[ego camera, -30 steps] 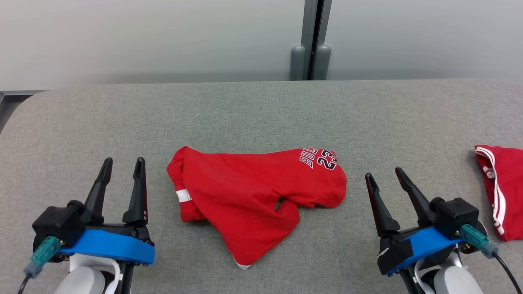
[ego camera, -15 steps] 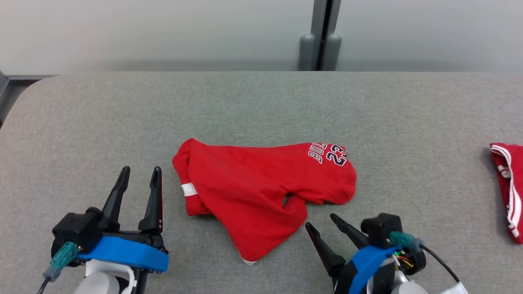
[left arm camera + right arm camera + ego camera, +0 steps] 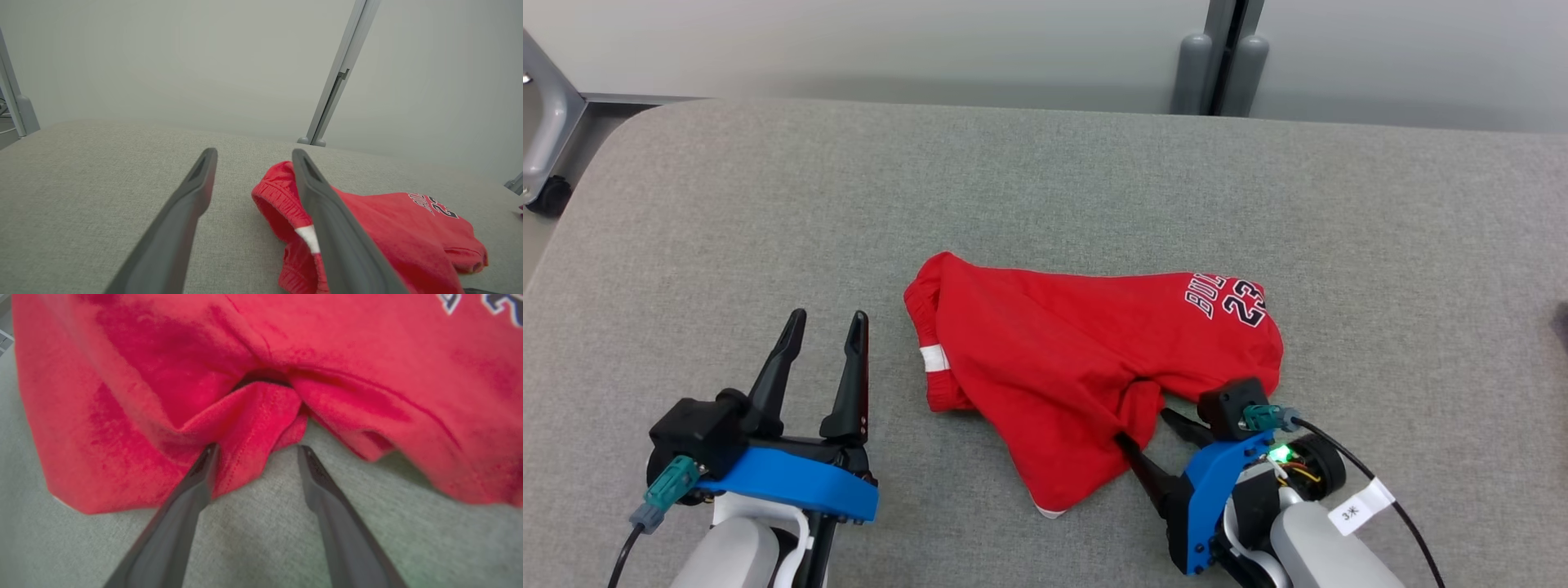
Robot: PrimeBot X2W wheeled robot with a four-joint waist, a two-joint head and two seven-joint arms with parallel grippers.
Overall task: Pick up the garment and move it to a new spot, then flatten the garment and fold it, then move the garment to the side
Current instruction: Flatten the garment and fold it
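Observation:
The garment (image 3: 1062,359) is a crumpled pair of red shorts with a white stripe and a "23" print, lying mid-table. My right gripper (image 3: 1142,426) is open at its near edge, tilted to the left. In the right wrist view a fold of the garment (image 3: 253,412) pokes between the fingers of the right gripper (image 3: 257,448), and the left fingertip touches the cloth. My left gripper (image 3: 827,318) stands open just left of the waistband, apart from it. In the left wrist view the left gripper (image 3: 254,152) is empty, with the garment (image 3: 392,228) behind its right finger.
The grey padded table (image 3: 768,204) reaches wide on all sides of the shorts. A grey post (image 3: 1217,57) stands behind the far edge. A grey frame with a caster (image 3: 543,147) sits off the far left corner.
The camera has turned, shifting the whole picture. My right gripper swung left and in, from well right of the garment to its near edge. The left gripper keeps its place beside the waistband.

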